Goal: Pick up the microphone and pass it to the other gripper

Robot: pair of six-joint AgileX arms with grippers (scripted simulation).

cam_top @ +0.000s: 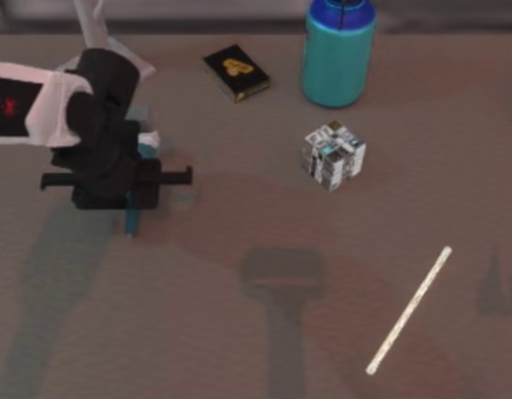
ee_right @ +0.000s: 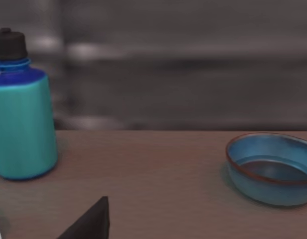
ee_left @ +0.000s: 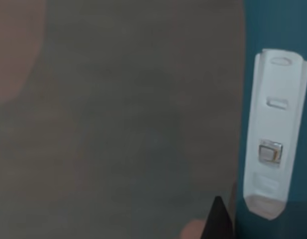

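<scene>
The microphone [cam_top: 133, 214] lies at the table's left, mostly covered by my left arm. Only its teal handle end and a bit of teal and white by the wrist show. My left gripper [cam_top: 127, 187] is down over it. In the left wrist view the teal handle with its white switch strip [ee_left: 273, 134] fills one side, and a black fingertip [ee_left: 219, 221] rests against the handle, so the gripper is shut on it. My right arm is out of the top view. In its wrist view one black fingertip [ee_right: 96, 221] shows far to one side, with nothing beside it.
A big teal bottle [cam_top: 337, 54] stands at the back. A black box with a yellow mark [cam_top: 235, 71] lies left of it. A mirrored cube [cam_top: 333, 155] sits mid-table. A thin white stick [cam_top: 409, 310] lies front right. The right wrist view shows a blue bowl [ee_right: 270, 169].
</scene>
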